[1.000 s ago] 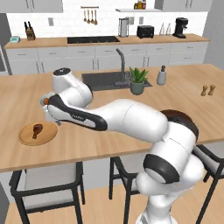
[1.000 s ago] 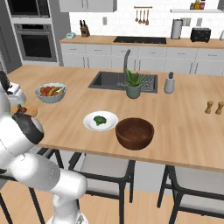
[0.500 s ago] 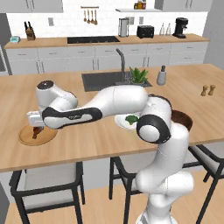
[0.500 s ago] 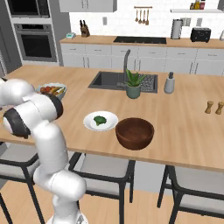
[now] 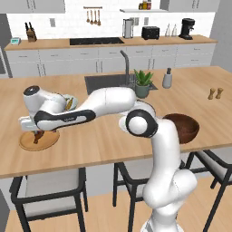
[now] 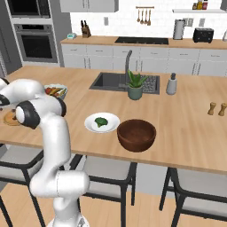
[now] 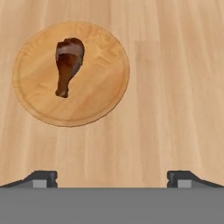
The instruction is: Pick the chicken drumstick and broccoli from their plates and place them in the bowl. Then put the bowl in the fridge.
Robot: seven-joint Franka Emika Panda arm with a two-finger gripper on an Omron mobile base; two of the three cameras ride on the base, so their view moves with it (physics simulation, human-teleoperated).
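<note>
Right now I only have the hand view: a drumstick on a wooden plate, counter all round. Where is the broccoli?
Observer: The broccoli lies on a white plate further along the same island counter, in the right base view.
Operator: And the bowl it goes into?
Observer: The dark wooden bowl stands right beside that white plate, nearer the counter's front edge, with nothing in it.
Operator: Anything close to the wooden plate that I can't see?
Observer: A pale bowl of fruit stands on the counter just beyond the arm, not far from the wooden plate.
</note>
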